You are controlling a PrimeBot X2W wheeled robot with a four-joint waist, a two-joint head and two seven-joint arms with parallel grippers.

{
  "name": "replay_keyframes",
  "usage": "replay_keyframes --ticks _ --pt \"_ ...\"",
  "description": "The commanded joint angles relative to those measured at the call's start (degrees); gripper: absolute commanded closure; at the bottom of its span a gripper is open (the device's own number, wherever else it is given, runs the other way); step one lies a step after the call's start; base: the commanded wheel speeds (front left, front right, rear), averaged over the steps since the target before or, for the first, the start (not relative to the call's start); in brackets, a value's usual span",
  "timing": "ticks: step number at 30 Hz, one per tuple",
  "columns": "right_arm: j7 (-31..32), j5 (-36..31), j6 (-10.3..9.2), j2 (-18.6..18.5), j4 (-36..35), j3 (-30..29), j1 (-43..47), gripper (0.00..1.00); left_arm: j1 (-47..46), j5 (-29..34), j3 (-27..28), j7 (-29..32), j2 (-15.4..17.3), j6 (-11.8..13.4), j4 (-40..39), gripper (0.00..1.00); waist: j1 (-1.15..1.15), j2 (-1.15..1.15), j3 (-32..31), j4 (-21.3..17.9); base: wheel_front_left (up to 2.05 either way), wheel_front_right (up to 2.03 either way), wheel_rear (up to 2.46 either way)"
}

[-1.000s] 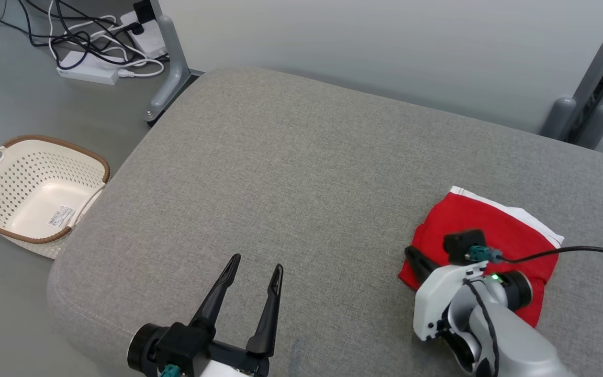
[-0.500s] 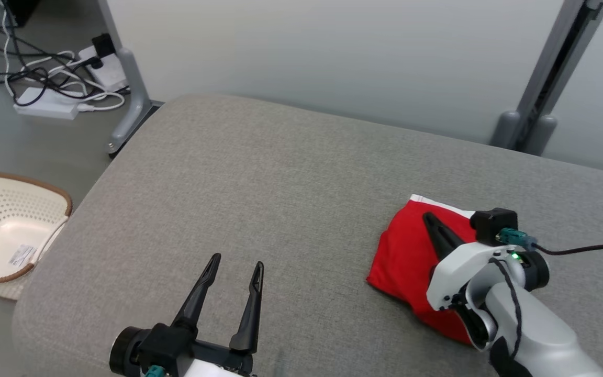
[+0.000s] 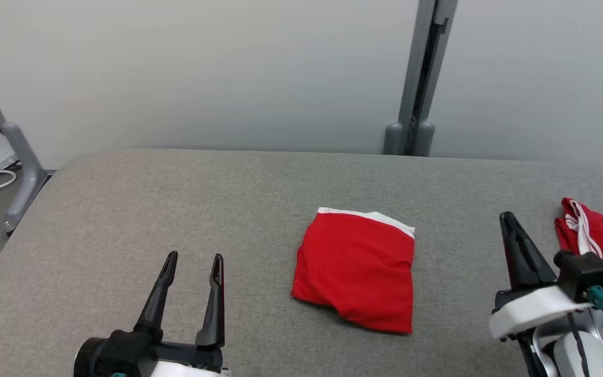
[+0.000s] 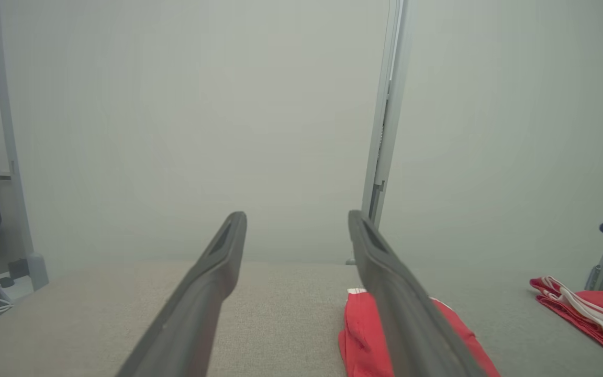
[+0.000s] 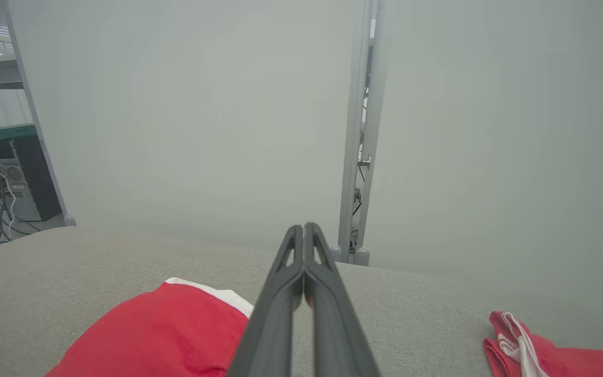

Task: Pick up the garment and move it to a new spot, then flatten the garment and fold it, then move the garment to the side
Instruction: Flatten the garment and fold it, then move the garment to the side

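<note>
The red folded garment [image 3: 356,269] lies in the middle of the grey upholstered cushion [image 3: 176,199] as a compact, roughly square packet. Its white waistband runs along the 12 o'clock edge, and its 6 o'clock edge is slightly uneven where the layers bulge. The fold looks done, so the step in hand is probably the last one, moving the garment to the side. Neither gripper touches it. The left gripper [image 3: 195,256] hovers at about 8 o'clock of the garment with its two long dark fingers spread wide and nothing between them. The right gripper [image 3: 506,217] stands at about 3 o'clock, fingers pressed together and empty. The next move would call for a low pinch on an edge that catches every layer, then a slide or a shallow lift so the soft knit does not spill open. The coarse weave of the cushion is likely to drag on the cloth. A second red garment [image 3: 602,235] with white stripes lies folded farther out at 3 o'clock, and the side spot should stay clear of it.
</note>
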Motion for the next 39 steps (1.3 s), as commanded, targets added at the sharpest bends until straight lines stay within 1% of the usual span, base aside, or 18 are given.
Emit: replay_keyframes --ticks 1,3,4,5,7,10,14,17,29,39 --pt "-0.3 -0.7 0.01 0.1 -1.1 -0.7 1.2 1.00 0.9 -0.2 0.5 -0.2 0.2 0.2 -0.2 0.00 0.00 0.00 -0.4 -1.5 0.00 0.00 0.00" --pt "-0.3 -1.7 0.00 1.3 -4.6 -3.6 4.8 1.00 1.2 0.1 1.0 -0.2 0.2 0.0 -0.2 0.00 0.00 0.00 -0.5 -2.6 0.00 0.00 0.00" --pt "-0.3 -2.3 0.00 1.8 -5.7 -4.7 6.3 0.68 1.6 0.2 1.2 -0.2 0.2 0.0 -0.3 0.00 0.00 0.00 -0.4 -3.0 0.00 0.00 0.00" --pt "-0.3 -2.9 0.01 2.3 -6.9 -5.7 7.6 0.00 2.0 0.4 1.4 -0.2 0.2 -0.1 -0.3 0.00 0.00 0.00 -0.4 -3.4 0.00 0.00 0.00" --pt "-0.3 -4.6 0.01 2.9 -8.5 -6.7 10.0 0.00 3.0 0.6 1.8 -0.2 0.3 -0.3 -0.1 0.00 0.00 0.00 -0.5 -4.1 0.00 0.00 0.00" --pt "-0.3 -5.3 0.00 3.1 -10.3 -8.3 12.8 0.00 4.1 0.9 2.3 -0.2 0.2 -0.5 0.2 0.00 0.00 0.00 -0.5 -4.6 0.00 0.00 0.00" --pt "-0.3 -2.5 0.01 3.3 -11.6 -8.8 14.7 0.00 5.4 1.5 2.8 -0.2 0.2 -0.8 0.9 0.00 0.00 0.00 -0.3 -4.8 0.00 0.00 0.00" --pt "-0.3 -1.8 0.01 3.3 -12.0 -8.6 15.4 0.00 5.1 1.6 2.9 -0.2 0.2 -1.1 1.2 0.00 0.00 0.00 -0.1 -4.6 0.00 0.00 0.00" --pt "-0.3 -1.2 0.01 3.3 -10.6 -9.3 15.9 0.00 5.3 1.5 2.0 -0.2 0.2 -1.7 1.5 0.00 0.00 0.00 -0.6 -3.2 0.00 0.00 0.00" --pt "-0.3 -2.2 0.01 3.3 -10.0 -9.6 16.4 0.00 5.4 1.0 1.4 -0.2 0.2 -1.9 1.7 0.00 0.00 0.00 -0.8 -2.0 0.00 0.00 0.00"
